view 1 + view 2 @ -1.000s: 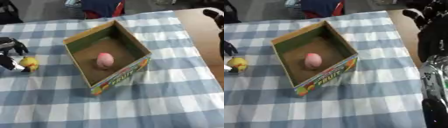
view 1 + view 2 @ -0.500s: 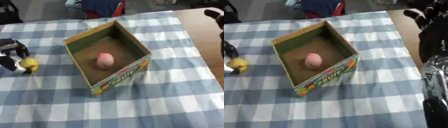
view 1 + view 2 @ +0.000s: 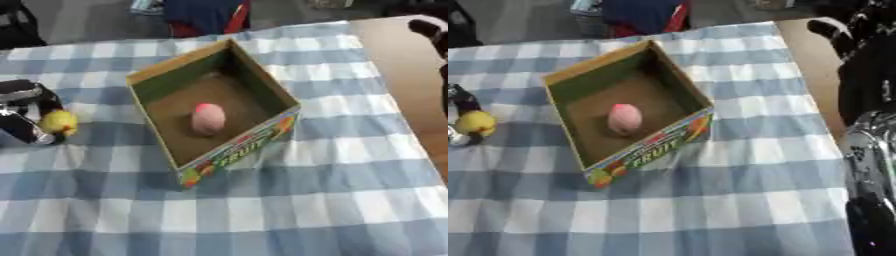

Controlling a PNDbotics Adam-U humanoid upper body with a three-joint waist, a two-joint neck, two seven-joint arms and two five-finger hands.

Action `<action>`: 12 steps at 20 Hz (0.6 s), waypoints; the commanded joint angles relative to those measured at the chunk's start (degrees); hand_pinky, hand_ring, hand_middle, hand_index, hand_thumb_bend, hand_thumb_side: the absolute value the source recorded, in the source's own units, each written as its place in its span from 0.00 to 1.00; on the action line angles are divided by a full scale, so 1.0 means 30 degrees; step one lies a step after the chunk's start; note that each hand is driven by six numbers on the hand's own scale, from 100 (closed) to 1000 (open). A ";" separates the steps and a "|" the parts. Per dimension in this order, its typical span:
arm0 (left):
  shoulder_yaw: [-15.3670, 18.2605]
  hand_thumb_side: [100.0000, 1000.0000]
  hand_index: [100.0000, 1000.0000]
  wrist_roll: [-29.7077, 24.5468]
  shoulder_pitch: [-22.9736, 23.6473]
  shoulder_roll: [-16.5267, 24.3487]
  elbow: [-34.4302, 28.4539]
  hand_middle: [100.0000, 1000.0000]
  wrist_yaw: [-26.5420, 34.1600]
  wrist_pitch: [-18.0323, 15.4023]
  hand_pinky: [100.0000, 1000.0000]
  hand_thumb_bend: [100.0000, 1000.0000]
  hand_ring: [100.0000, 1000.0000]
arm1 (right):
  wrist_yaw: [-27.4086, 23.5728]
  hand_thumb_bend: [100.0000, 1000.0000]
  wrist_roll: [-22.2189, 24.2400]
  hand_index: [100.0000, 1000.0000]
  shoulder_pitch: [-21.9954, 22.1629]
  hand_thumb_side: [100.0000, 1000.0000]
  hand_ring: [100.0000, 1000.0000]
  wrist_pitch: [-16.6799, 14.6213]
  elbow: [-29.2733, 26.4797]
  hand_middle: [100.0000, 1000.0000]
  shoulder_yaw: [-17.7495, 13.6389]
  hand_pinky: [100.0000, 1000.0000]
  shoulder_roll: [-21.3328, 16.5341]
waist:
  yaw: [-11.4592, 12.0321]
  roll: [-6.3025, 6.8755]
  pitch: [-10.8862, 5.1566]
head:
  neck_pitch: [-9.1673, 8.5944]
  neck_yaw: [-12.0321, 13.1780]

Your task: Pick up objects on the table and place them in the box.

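Note:
An open cardboard box point(image 3: 262, 92) with fruit print on its front stands in the middle of the blue checked tablecloth point(image 3: 289, 200). A pink egg-shaped object point(image 3: 208, 119) lies on its floor. At the far left my left hand point(image 3: 26, 112) has its fingers curled round a small yellow object point(image 3: 59, 122) that rests at table level. My right hand point(image 3: 846, 30) hovers high at the upper right, beyond the cloth's edge, with fingers curled and nothing in them.
Bare wooden table point(image 3: 398, 60) shows to the right of the cloth. A dark blue and red item point(image 3: 206, 15) stands behind the table's far edge. My right arm point(image 3: 872, 165) fills the right side of the right eye view.
My left hand has closed in around the yellow object at the left. The box, the pink object and the right hand stay where they were.

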 commanded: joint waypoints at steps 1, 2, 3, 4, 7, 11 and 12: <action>-0.0066 0.09 0.59 -0.0069 -0.0251 0.0460 -0.0267 0.39 0.0204 0.0069 0.16 0.23 0.54 | 0.0070 0.00 -0.0019 0.70 -0.0210 1.00 0.66 0.0026 -0.0415 0.55 -0.0092 0.65 -0.0250 | 0.0004 -0.0034 -0.0324 | -0.0113 0.0014; -0.0084 0.08 0.58 -0.0063 -0.0266 0.0487 -0.0329 0.38 0.0220 0.0085 0.15 0.18 0.54 | 0.0068 0.00 -0.0019 0.70 -0.0208 1.00 0.66 0.0029 -0.0415 0.55 -0.0090 0.65 -0.0252 | 0.0016 -0.0034 -0.0330 | -0.0110 0.0011; -0.0102 0.08 0.58 -0.0060 -0.0284 0.0516 -0.0395 0.38 0.0224 0.0099 0.15 0.17 0.53 | 0.0066 0.00 -0.0015 0.70 -0.0202 1.00 0.66 0.0036 -0.0415 0.55 -0.0085 0.65 -0.0252 | 0.0030 -0.0034 -0.0340 | -0.0096 0.0004; -0.0122 0.07 0.58 -0.0062 -0.0299 0.0548 -0.0459 0.38 0.0227 0.0114 0.14 0.13 0.53 | 0.0065 0.00 -0.0011 0.70 -0.0197 1.00 0.66 0.0043 -0.0415 0.55 -0.0082 0.65 -0.0251 | 0.0045 -0.0032 -0.0356 | -0.0082 -0.0002; -0.0183 0.06 0.58 -0.0108 -0.0336 0.0649 -0.0651 0.38 0.0250 0.0144 0.14 0.07 0.52 | 0.0061 0.00 -0.0020 0.70 -0.0184 1.00 0.66 0.0051 -0.0415 0.55 -0.0081 0.65 -0.0244 | 0.0080 -0.0031 -0.0417 | -0.0044 -0.0033; -0.0181 0.06 0.59 -0.0229 -0.0415 0.0806 -0.0883 0.39 0.0340 0.0175 0.14 0.03 0.52 | 0.0045 0.00 -0.0045 0.70 -0.0138 1.00 0.66 0.0052 -0.0415 0.55 -0.0075 0.65 -0.0221 | 0.0113 -0.0041 -0.0534 | -0.0011 -0.0083; -0.0169 0.06 0.59 -0.0235 -0.0431 0.0852 -0.0928 0.39 0.0352 0.0210 0.14 0.03 0.52 | 0.0041 0.00 -0.0048 0.70 -0.0130 1.00 0.66 0.0051 -0.0415 0.55 -0.0071 0.65 -0.0215 | 0.0119 -0.0045 -0.0561 | -0.0007 -0.0089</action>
